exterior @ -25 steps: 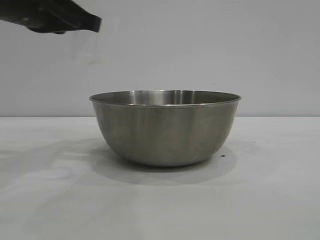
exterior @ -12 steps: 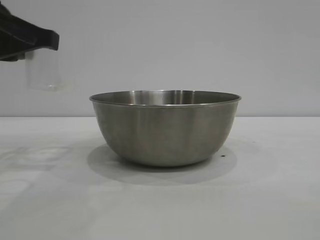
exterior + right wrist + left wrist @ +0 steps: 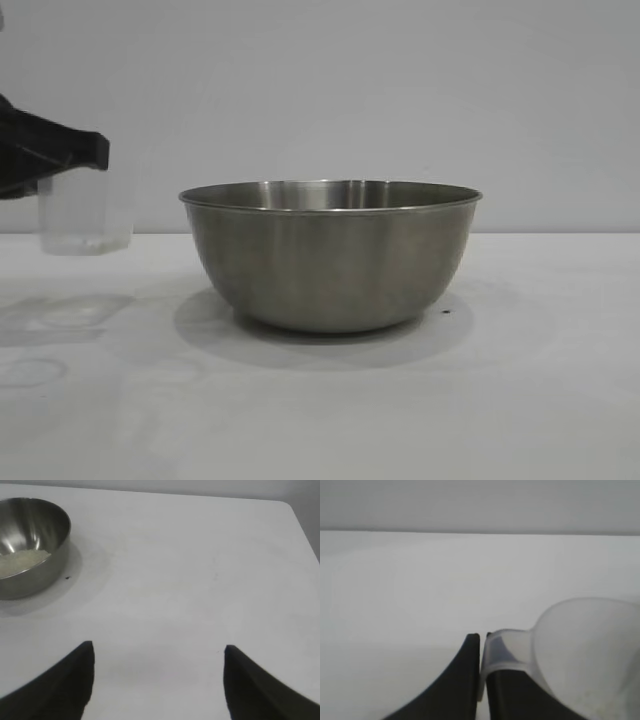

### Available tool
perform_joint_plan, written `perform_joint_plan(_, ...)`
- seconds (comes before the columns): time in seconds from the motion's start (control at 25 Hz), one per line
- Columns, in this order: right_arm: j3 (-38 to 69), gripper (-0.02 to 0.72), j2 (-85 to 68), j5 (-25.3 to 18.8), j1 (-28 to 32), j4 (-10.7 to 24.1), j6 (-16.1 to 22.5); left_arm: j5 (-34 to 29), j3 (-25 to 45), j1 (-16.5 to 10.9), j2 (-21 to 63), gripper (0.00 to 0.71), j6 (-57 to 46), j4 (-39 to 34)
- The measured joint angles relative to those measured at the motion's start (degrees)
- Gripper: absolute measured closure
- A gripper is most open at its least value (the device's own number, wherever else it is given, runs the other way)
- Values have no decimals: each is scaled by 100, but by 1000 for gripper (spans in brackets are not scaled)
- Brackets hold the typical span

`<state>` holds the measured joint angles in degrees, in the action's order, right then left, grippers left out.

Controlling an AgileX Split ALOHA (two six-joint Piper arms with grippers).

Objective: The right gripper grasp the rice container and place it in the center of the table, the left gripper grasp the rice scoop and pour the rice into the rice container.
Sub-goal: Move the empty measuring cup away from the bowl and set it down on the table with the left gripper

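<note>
Left end effector — scoop seemingly table-edge.

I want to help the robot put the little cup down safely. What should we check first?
1. Rice is in the steel bowl: ok.
2. Clear measuring cup looks empty: ok, only a few specks inside.
3. Left pincer shut on the cup's handle: ok.
4. Cup upright and beside the bowl, not touching it: ok.
5. Cup resting on the white table: not yet.
6. Right pincer open, holding nothing, away from the bowl: ok.
</note>
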<state>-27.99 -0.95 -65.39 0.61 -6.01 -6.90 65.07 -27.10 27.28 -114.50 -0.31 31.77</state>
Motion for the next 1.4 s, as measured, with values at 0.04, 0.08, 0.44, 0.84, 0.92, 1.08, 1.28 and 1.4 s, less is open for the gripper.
perform_joint_plan(0.04, 0, 229, 0, 0, 0, 0, 0, 0, 0, 0, -47, 710, -76, 0)
perform_joint_plan(0.08, 0, 229, 0, 0, 0, 0, 0, 0, 0, 0, -103, 710, -143, 0)
perform_joint_plan(0.44, 0, 229, 0, 0, 0, 0, 0, 0, -327, 0, -207, 710, -246, -11)
perform_joint_plan(0.84, 0, 229, 0, 0, 0, 0, 0, 3, -330, 0, -504, 710, -280, -244)
perform_joint_plan(0.92, 0, 229, 0, 0, 0, 0, 0, 3, -330, 0, -504, 710, -314, -266)
perform_joint_plan(1.08, 0, 229, 0, 0, 0, 0, 0, 3, -330, 0, -549, 710, -397, -266)
perform_joint_plan(1.28, 0, 229, 0, 0, 0, 0, 0, 3, -330, 0, -547, 710, -408, -271)
perform_joint_plan(1.4, 0, 229, 0, 0, 0, 0, 0, 3, -330, 0, -547, 660, -408, -271)
